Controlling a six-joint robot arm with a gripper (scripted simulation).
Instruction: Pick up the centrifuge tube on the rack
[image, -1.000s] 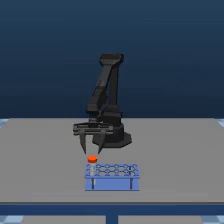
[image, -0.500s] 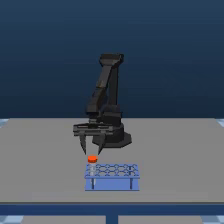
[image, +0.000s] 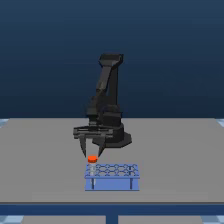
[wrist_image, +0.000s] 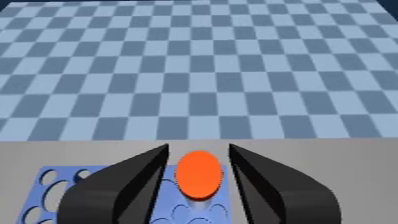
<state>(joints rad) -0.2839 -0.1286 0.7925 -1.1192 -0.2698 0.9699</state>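
The centrifuge tube stands upright in a corner hole of the blue rack, at the end toward the exterior view's left; its orange-red cap sticks up above the rack top. My gripper hangs open directly over that cap, fingertips just above it and to either side. In the wrist view the orange cap shows as an oval between my two dark fingers, with gaps on both sides. The gripper holds nothing. Part of the rack with its round holes shows beside one finger.
The rack sits near the front edge of a grey table, with the arm's black base behind it. Beyond the table edge the wrist view shows a blue checkered floor.
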